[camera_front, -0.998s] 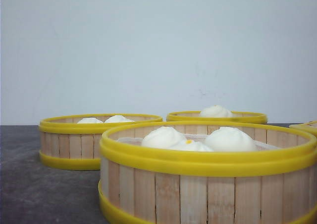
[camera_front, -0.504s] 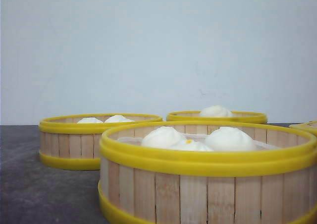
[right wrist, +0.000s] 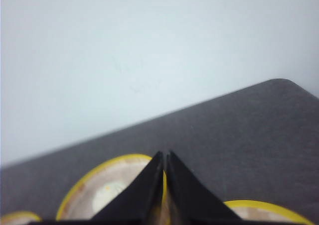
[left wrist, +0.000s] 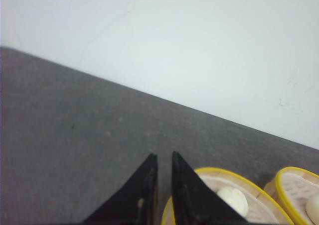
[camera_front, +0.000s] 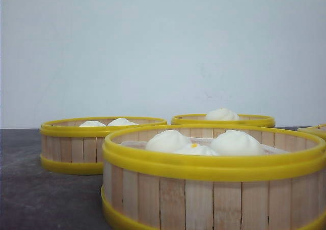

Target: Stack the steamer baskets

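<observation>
Several steamer baskets with pale slat walls and yellow rims stand on the dark table, white buns inside. In the front view the nearest basket (camera_front: 214, 189) fills the lower right, another (camera_front: 76, 148) sits at the left and a third (camera_front: 224, 120) behind. No gripper shows in that view. My left gripper (left wrist: 163, 158) hovers over the table beside a basket (left wrist: 249, 197), its black fingers a narrow slit apart and holding nothing. My right gripper (right wrist: 165, 154) hangs above the rim of a basket (right wrist: 99, 190), fingers together and empty.
The rim of a further basket (camera_front: 317, 130) peeks in at the front view's right edge. More baskets show in the left wrist view (left wrist: 299, 190) and the right wrist view (right wrist: 269, 210). A pale wall (camera_front: 163, 47) rises behind the table's far edge.
</observation>
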